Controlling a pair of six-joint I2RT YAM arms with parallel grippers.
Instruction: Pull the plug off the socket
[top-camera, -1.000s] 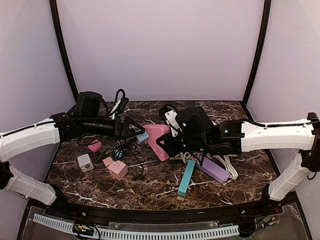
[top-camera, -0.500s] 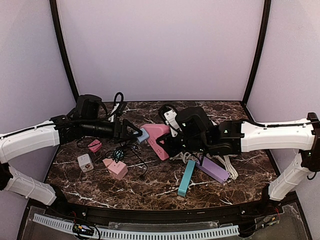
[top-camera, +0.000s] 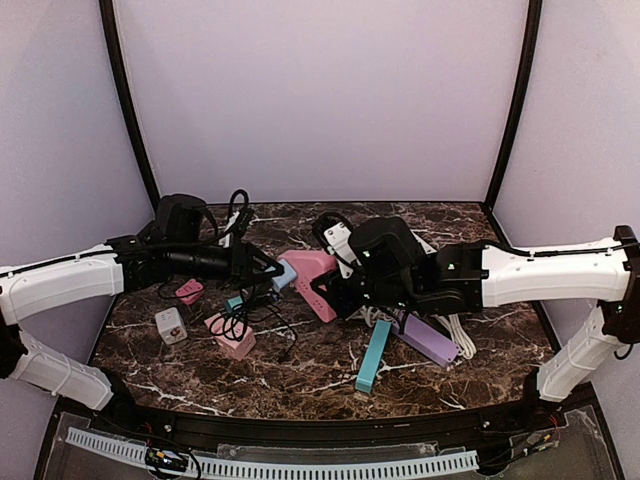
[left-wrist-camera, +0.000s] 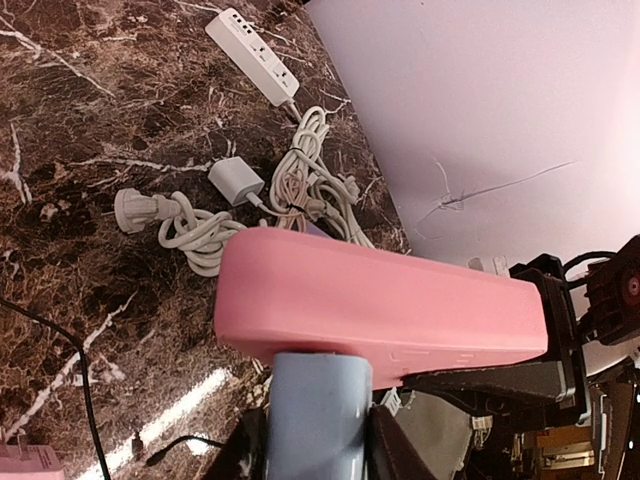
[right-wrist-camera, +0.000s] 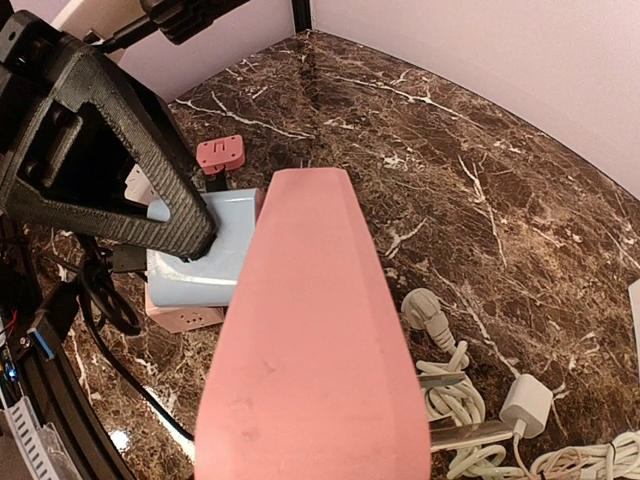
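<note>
Pull stage: my left pincer (left-wrist-camera: 318, 452) clamps plug (left-wrist-camera: 318, 400), seated in strip (left-wrist-camera: 380, 310) ahead; right pincer (top-camera: 336, 290) clamps strip. Next: straight pull apart.

place: lab test booth (walled on three sides) | evidence: lilac panels (top-camera: 320, 100), black frame posts (top-camera: 512, 110)

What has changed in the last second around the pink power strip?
The left gripper, shut on the light blue plug, has rolled at the wrist, and the black cable below it shifted. The right gripper, holding the pink power strip, edged slightly left. The plug stays seated in the strip; the white cube adapter has not moved.
</note>
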